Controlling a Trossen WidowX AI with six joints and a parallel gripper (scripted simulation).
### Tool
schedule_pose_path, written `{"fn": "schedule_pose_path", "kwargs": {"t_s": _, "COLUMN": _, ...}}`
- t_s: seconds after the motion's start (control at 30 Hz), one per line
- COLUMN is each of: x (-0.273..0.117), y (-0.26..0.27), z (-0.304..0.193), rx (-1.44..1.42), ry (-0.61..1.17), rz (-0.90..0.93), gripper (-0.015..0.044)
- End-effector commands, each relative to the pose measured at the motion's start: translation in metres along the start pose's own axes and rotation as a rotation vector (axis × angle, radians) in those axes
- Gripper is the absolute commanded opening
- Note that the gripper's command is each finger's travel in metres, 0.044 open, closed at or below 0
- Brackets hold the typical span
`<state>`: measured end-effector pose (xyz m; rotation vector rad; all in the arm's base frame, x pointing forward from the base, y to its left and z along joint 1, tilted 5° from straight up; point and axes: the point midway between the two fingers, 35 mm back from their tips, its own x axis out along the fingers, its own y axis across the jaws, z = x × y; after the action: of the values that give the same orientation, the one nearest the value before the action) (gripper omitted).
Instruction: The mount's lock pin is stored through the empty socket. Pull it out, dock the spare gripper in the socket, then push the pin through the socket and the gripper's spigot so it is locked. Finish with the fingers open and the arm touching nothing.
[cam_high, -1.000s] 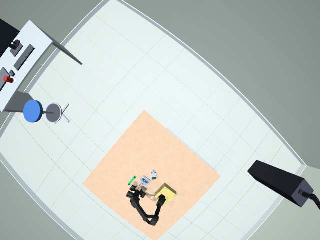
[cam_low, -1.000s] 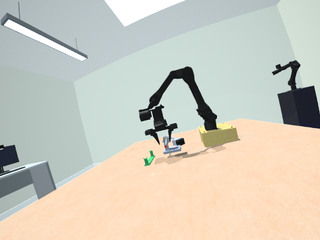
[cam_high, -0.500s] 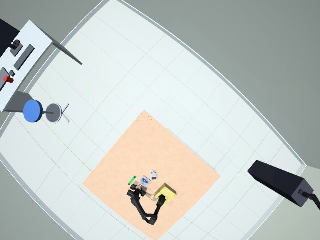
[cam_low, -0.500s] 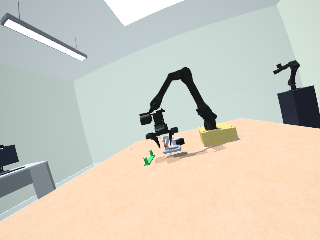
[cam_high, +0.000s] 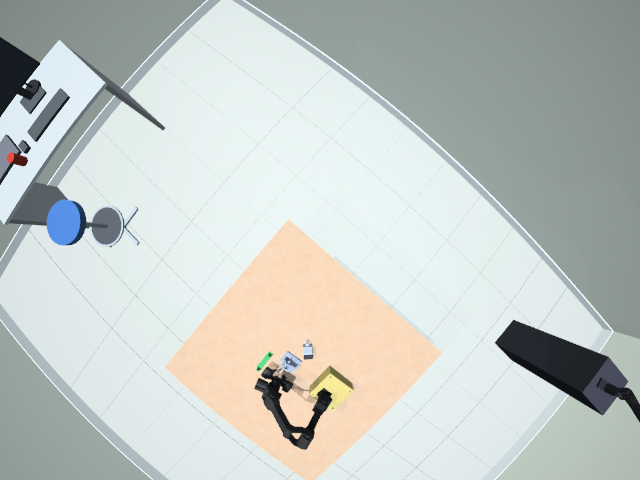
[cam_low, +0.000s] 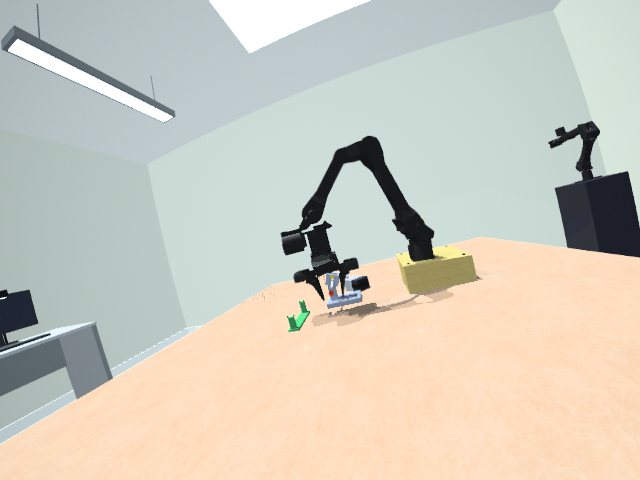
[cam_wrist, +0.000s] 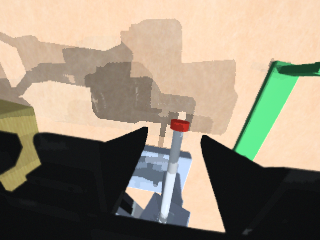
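The lock pin has a red head (cam_low: 331, 292) (cam_wrist: 180, 125) and a pale grey shaft (cam_wrist: 169, 185). It runs towards the pale blue mount (cam_high: 290, 361) (cam_low: 345, 299) (cam_wrist: 142, 186); the wrist view does not show clearly how deep it sits in the socket. My gripper (cam_low: 333, 298) (cam_wrist: 174, 134) is open and points down, low over the mount. Its fingers stand on either side of the pin near the red head, with a gap at each side. The spare gripper (cam_high: 308, 350) (cam_low: 360, 283), pale with a dark end, lies beside the mount. The fingers partly hide the mount.
A green rack (cam_high: 264, 361) (cam_low: 301, 320) (cam_wrist: 267, 110) with two upright posts stands on the other side of the mount, close to my fingers. The yellow base block (cam_high: 333, 387) (cam_low: 439, 273) (cam_wrist: 27, 120) carries the arm.
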<state>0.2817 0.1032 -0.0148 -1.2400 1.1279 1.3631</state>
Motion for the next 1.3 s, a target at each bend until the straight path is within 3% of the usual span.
{"fn": "schedule_pose_path", "kwargs": {"t_s": 0.0, "x": 0.001, "y": 0.000, "z": -0.001, "rx": 0.005, "ry": 0.005, "rz": 0.000, "gripper": 0.0195}}
{"fn": "schedule_pose_path", "kwargs": {"t_s": 0.27, "x": 0.001, "y": 0.000, "z": -0.001, "rx": 0.005, "ry": 0.005, "rz": 0.000, "gripper": 0.0000}}
{"fn": "schedule_pose_path", "kwargs": {"t_s": 1.27, "x": -0.010, "y": -0.003, "z": 0.010, "rx": 0.031, "ry": -0.160, "rz": 0.000, "gripper": 0.0000}}
